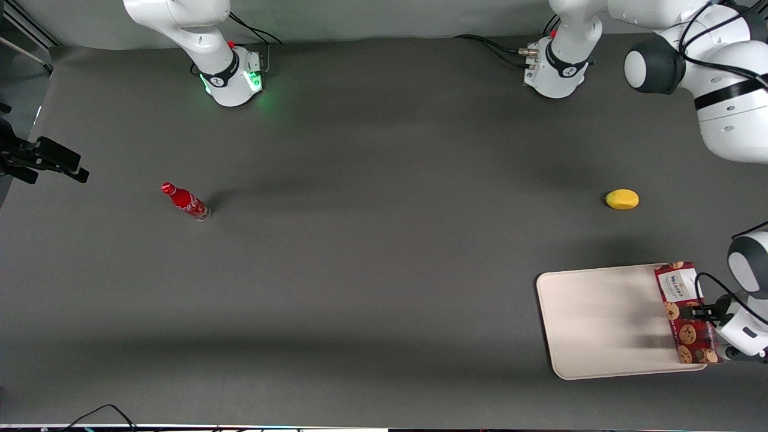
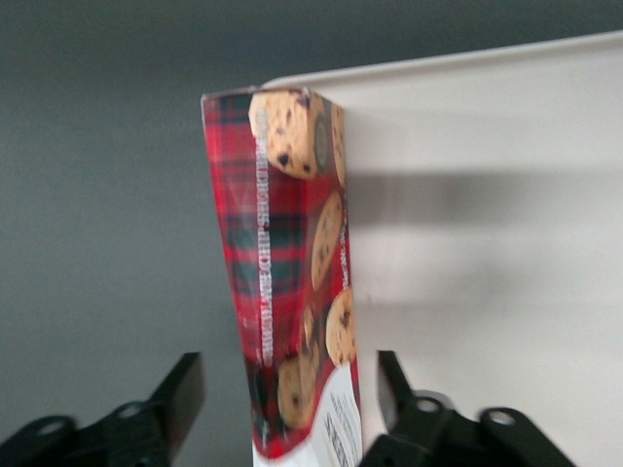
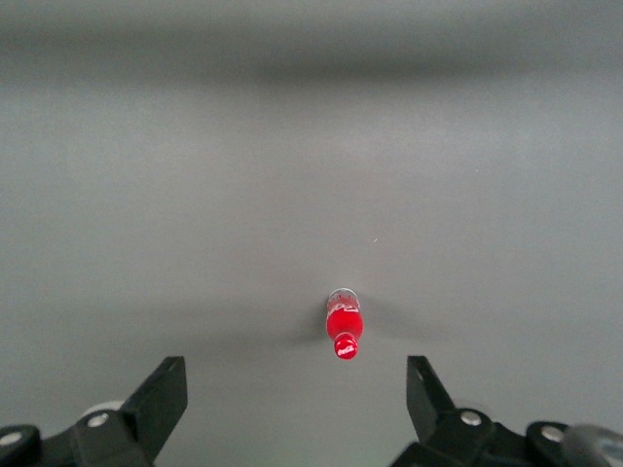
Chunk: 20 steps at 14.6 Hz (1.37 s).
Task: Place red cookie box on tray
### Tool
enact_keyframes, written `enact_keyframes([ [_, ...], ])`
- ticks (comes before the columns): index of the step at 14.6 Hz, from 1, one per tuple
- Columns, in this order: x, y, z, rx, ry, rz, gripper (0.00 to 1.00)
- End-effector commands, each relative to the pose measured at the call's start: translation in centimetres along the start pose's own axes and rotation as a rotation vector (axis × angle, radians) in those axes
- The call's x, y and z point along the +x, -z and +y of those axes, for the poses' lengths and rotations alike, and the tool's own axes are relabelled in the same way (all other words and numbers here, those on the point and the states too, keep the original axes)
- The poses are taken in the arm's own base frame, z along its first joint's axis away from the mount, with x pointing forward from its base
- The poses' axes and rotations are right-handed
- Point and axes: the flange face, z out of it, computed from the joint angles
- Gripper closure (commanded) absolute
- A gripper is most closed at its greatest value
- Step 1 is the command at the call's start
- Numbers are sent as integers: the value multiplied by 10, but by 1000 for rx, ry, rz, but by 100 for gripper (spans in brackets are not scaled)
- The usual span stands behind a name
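A: Item one, red cookie box. Location?

B: Lying along the tray's edge at the working arm's end of the table. In the wrist view the box sits right on the rim line, part over the tray, part over bare table. Whether it rests fully inside the rim, I cannot tell.

A: Item two, end effector.

B: Positioned at the box's middle. Fingers spread, one on each side of the box, with a visible gap on both sides. Nothing pinched.

A: Task status?

B: Judged near complete: box is at the tray and appears let go. Remaining: confirm it is seated on the tray and not overhanging, then lift clear.

A: Edges and room?

B: Box hugs the tray's outermost edge; most of the tray surface toward the table's middle is bare. Lemon lies well apart, farther from the front camera. Soda bottle stands toward the parked arm's end. Straight up looks unobstructed for a retreat.
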Motion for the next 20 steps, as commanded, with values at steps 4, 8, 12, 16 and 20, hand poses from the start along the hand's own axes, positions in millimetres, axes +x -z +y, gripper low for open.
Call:
enact_keyframes([
  [4, -53, 157, -19, -19, -45, -108, 0],
  [8, -122, 273, 6, -111, -78, -139, 0],
  [12, -215, 350, 42, -158, -60, -131, 0],
  [16, -272, 370, 90, -155, -22, -102, 0],
  [20, -336, 355, 158, -110, -5, -42, 0],
])
